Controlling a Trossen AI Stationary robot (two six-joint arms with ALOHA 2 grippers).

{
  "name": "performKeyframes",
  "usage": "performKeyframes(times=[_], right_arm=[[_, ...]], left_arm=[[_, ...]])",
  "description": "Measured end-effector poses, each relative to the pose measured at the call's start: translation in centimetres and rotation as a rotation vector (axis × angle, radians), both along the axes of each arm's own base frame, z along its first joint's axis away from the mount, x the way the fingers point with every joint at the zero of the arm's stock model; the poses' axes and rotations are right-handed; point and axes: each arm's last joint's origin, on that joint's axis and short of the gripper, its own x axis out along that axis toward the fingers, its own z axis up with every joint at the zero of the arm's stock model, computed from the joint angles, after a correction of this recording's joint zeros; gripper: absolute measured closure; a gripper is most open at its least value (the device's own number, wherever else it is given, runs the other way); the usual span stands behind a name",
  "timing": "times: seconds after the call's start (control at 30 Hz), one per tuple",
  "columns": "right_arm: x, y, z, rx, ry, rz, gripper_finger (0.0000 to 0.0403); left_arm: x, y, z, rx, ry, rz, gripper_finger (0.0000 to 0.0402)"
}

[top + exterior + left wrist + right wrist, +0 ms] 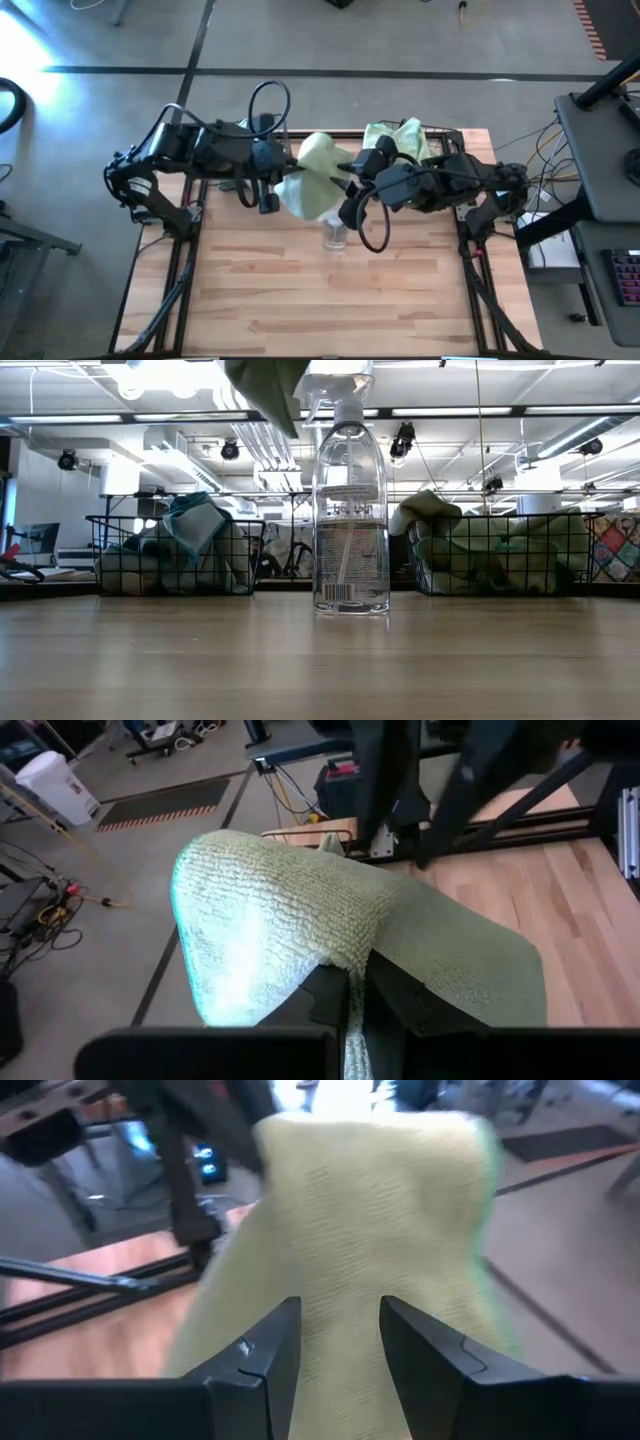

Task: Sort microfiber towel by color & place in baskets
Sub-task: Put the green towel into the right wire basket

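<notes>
- A pale green towel [315,175] is being held in the air above the table [330,300], between the two arms, near the far-centre of the table.
- The left gripper [352,1010] is being kept clenched on one edge of this towel, with the left arm reaching in horizontally from the left side.
- The right gripper [340,1342] is being presented to the same towel from the opposite side, with its fingers [272,1352] spread apart; no contact with the cloth can be confirmed.
- A clear spray bottle [350,510] is standing upright just below the hanging towel.
- Blue towels [195,520] are being contained in the left basket [175,555]; green towels [425,510] are being contained in the right basket [500,555].
</notes>
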Motion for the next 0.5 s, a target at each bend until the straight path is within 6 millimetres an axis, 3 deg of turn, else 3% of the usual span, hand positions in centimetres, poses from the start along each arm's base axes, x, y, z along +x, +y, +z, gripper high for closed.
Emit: performKeyframes(times=[0.5], right_arm=[[0.25, 0.24, -0.18, 0.046, -0.007, 0.020, 0.0268]], left_arm=[[0.50, 0.28, 0.62, -0.002, -0.076, 0.004, 0.0398]])
